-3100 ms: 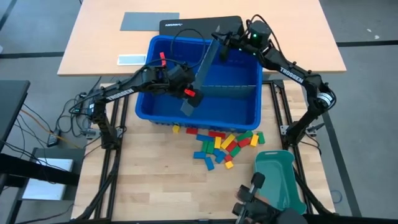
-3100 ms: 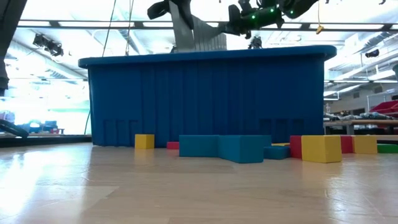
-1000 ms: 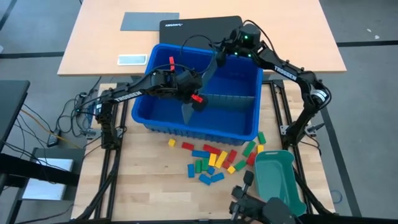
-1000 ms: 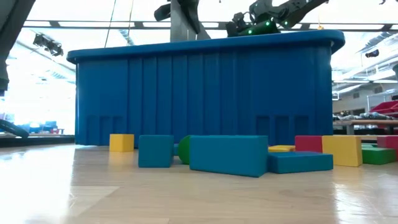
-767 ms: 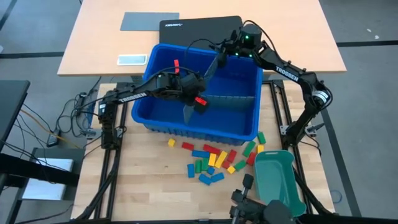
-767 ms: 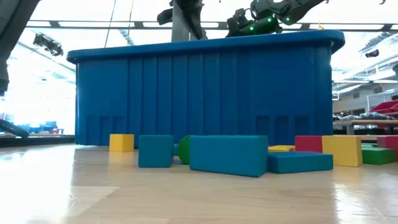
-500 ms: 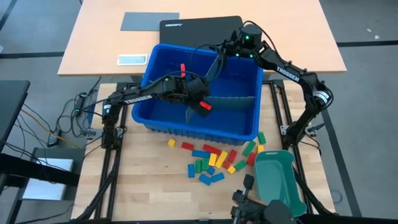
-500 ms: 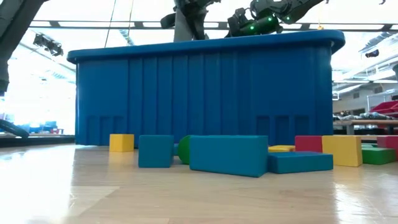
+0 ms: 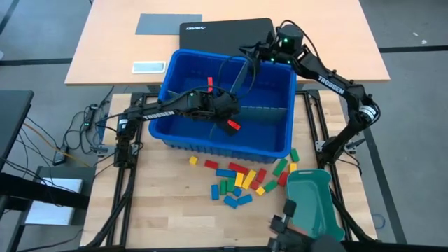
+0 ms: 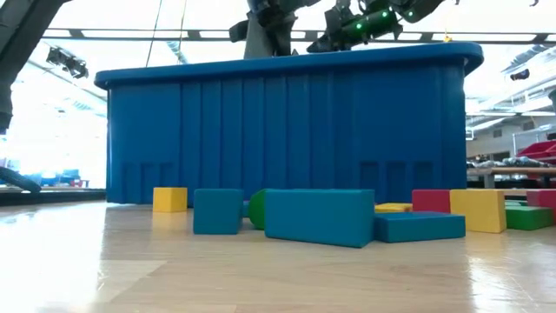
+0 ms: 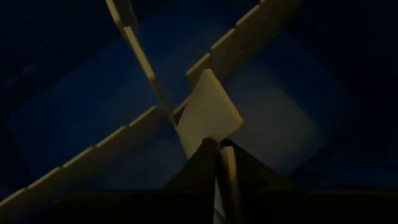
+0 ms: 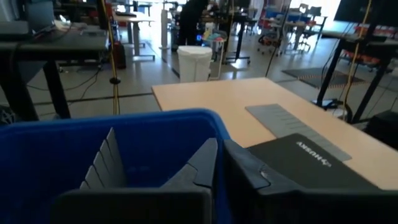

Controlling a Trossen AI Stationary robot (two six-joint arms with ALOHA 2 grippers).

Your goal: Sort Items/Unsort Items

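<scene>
Inside the blue bin (image 9: 183, 133), only the left (image 9: 225, 112) gripper is clamping its jaws on a grey divider sheet (image 9: 269, 108).

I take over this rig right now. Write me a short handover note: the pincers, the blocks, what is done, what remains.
Left pincer: inside the blue bin, shut on the grey divider sheet where it crosses another divider.
Right pincer: above the bin's far rim.
Blocks: all loose on the table in front of the bin, colours mixed; none seen in the bin.
Teal tray: at the front right, no blocks in it.
Done: nothing sorted.
Left: probably seat the divider, then sort the blocks.
</scene>
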